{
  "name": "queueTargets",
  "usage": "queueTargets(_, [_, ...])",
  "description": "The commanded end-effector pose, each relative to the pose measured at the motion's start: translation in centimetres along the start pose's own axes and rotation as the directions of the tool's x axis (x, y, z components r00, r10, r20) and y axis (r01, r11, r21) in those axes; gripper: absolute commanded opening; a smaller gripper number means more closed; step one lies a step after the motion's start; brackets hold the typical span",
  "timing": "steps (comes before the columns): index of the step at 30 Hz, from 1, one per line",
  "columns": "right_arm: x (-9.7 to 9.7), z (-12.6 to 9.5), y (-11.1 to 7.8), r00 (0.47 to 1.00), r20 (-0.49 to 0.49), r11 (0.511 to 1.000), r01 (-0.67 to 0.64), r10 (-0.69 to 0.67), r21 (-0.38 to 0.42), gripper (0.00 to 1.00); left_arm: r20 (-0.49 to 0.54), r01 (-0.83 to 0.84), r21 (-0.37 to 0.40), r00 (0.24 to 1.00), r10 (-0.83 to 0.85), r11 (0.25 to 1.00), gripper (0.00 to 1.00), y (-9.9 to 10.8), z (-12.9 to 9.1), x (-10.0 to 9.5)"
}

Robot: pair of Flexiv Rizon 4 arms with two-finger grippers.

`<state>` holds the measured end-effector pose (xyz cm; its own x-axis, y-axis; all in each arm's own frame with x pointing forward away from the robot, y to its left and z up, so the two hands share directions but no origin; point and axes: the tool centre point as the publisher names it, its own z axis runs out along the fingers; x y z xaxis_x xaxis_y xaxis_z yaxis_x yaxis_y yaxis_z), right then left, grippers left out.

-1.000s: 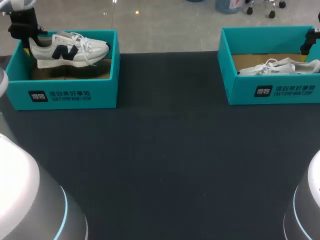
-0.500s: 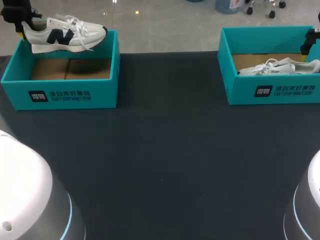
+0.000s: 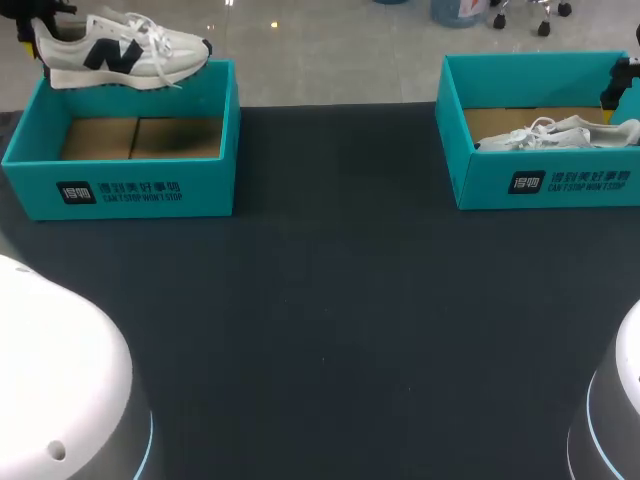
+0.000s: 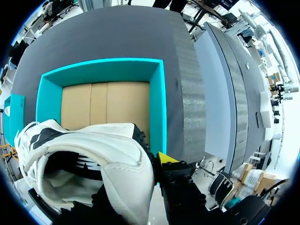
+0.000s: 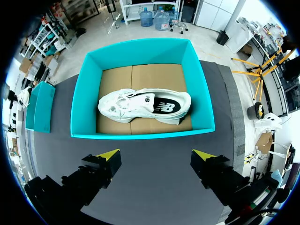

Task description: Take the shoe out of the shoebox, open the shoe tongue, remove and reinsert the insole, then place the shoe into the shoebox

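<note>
Left gripper (image 3: 40,20) jaws clamped on heel of white shoe (image 3: 120,52), upper left of frame, held above back rim of left shoebox (image 3: 130,190). Right gripper (image 5: 156,157) jaws spread wide, gripping nothing, over desk (image 3: 330,300), just short of right shoebox (image 5: 140,133); second shoe (image 5: 143,105) lay inside. Since earlier frame, white shoe rose higher, drifted left.

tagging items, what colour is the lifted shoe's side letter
Dark, navy or black, on the white shoe; clearest in head view.

Left tool (image 4: 140,171): one fingertip hidden behind shoe (image 4: 89,150) heel; head view crops it.
</note>
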<state>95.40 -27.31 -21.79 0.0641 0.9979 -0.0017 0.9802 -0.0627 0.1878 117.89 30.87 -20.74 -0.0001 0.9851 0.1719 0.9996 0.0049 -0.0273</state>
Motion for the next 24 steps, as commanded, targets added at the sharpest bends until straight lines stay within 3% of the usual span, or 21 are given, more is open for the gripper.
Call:
queueTargets(1, [0.0, 0.0, -0.1, 1.0, 0.001, 1.0, -0.001, 0.001, -0.002, 1.0, -0.005, 0.02, -0.017, 1.0, -0.02, 1.0, 0.0, -0.6, -3.0, 0.6])
queueTargets(5, [0.0, 0.0, -0.1, 1.0, 0.001, 1.0, -0.001, 0.001, -0.002, 1.0, 0.028, 0.061, -0.044, 0.998, -0.06, 0.997, 0.0, -0.8, -4.4, 1.2])
queueTargets(24, [0.0, 0.0, -0.1, 1.0, 0.001, 1.0, -0.001, 0.001, -0.002, 1.0, 0.028, 0.061, -0.044, 0.998, -0.06, 0.997, 0.0, -0.8, -4.4, 1.2])
